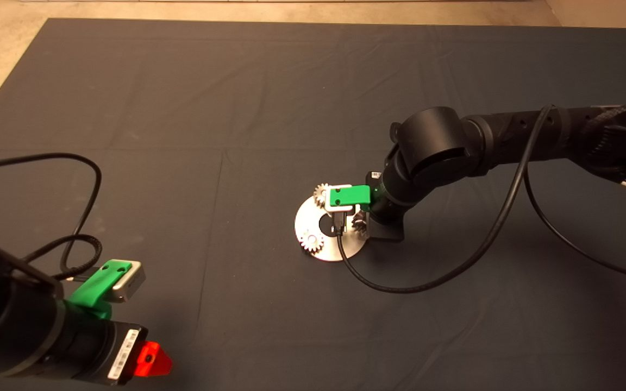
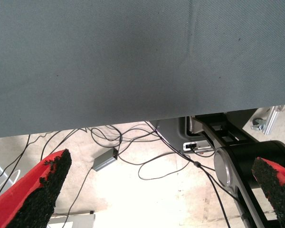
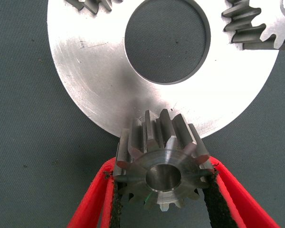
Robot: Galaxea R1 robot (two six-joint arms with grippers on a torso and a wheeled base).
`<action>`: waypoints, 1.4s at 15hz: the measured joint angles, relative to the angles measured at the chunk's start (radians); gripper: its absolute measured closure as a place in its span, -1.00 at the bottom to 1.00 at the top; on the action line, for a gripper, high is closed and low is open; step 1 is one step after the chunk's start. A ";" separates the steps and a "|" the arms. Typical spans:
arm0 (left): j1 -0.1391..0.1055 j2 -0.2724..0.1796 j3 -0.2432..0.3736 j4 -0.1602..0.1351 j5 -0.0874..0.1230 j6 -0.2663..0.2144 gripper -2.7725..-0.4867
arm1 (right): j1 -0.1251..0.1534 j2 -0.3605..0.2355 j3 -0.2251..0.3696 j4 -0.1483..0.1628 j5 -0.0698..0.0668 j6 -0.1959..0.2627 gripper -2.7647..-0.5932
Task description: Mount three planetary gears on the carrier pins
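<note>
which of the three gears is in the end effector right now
The gear at the disc's edge, clamped between the right end effector's red fingers. The other two gears sit free on the disc.

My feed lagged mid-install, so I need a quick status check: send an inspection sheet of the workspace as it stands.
Surface: dark mat, creased; no loose parts seen on it.
Job's things: carrier disc flat on the mat; two gears sit on it, one at its far edge, one at its near-left edge. The third gear is at the disc's rim, its pin hidden.
Clutter: nothing seen.
Grippers: right pincer shut on the third gear above the disc; left pincer open, parked at the mat's near-left edge.
Cables: one black cable trails from the right wrist, another loops by the left arm.
Surroundings: floor with loose wires.
</note>
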 joint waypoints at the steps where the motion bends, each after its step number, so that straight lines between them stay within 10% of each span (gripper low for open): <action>1: 0.000 0.000 0.000 0.000 0.000 0.000 -0.99 | 0.000 0.001 0.001 0.000 0.000 0.000 0.61; 21: 0.000 0.000 0.000 0.000 0.000 0.000 -0.99 | 0.000 -0.001 0.014 0.000 0.000 0.000 0.61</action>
